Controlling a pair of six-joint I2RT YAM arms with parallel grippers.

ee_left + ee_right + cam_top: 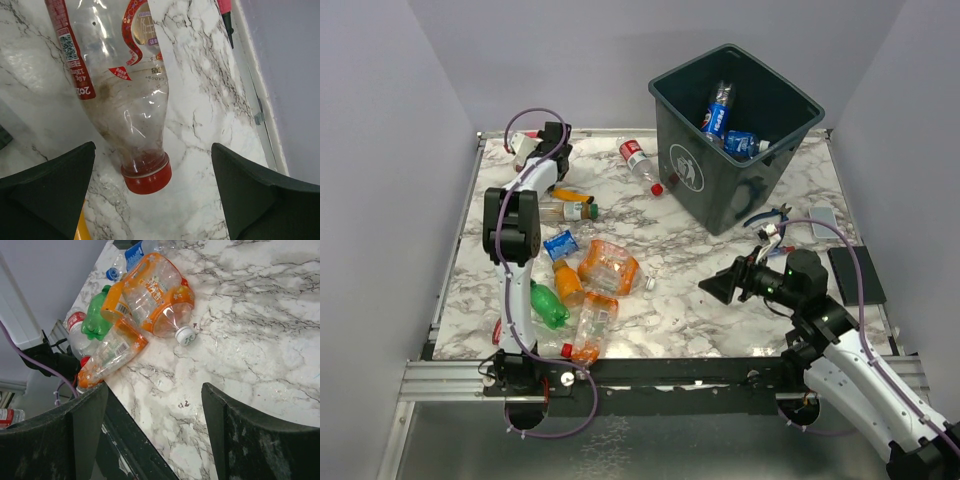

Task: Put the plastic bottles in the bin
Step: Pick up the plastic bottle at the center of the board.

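Hovering wide open, left jaws frame the red-capped clear bottle [127,105]; right jaws gape empty too. Close off-centre and that slick neck could squirt away.

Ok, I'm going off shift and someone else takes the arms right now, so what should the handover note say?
Left gripper: open, empty, over a red-capped clear bottle at the table's far left.
Right gripper: open, empty, facing the pile of bottles by the left arm.
Done: at least two blue-labelled bottles lie in the bin.
To do: the pile, one red-labelled bottle beside the bin, and the one under the left gripper.
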